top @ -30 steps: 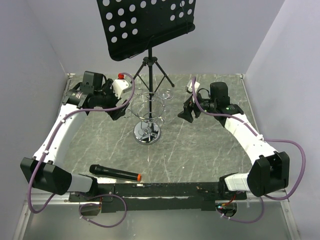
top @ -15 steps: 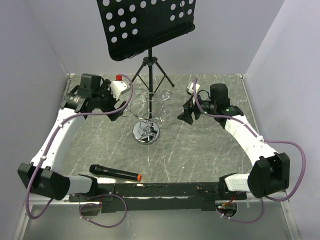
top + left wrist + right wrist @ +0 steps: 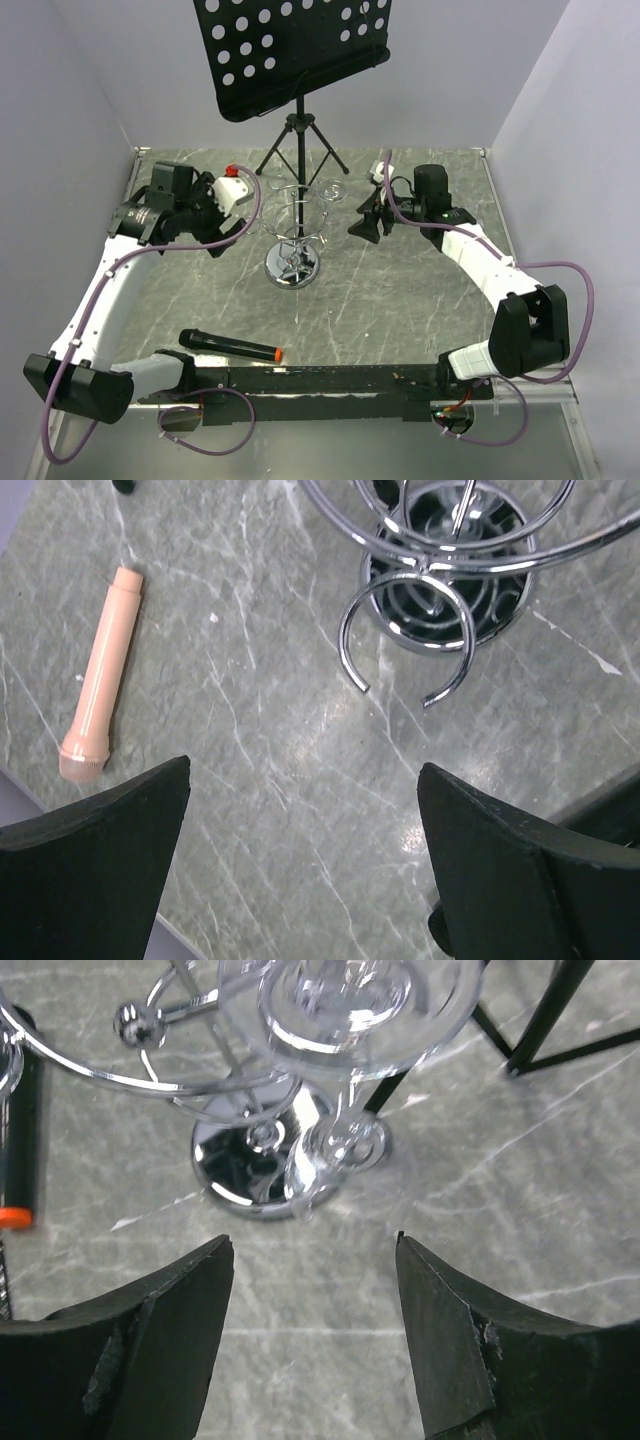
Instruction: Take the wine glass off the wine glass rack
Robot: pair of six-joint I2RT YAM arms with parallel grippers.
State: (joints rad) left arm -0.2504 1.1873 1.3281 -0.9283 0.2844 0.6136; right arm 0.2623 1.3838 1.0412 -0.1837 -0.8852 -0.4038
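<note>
Right wrist: wine glass (image 3: 345,1010) on wine glass rack (image 3: 245,1165); right pincer (image 3: 312,1255) spread, left pincer (image 3: 305,780) spread.

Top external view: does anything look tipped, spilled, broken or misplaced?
Nothing stands out. The wine glass rack stands upright, the wine glass hangs upside down from it, apparently intact, and a microphone lies flat on the table.

No writing, label, brand mark, number or sign can be read in any of the three views.
</note>
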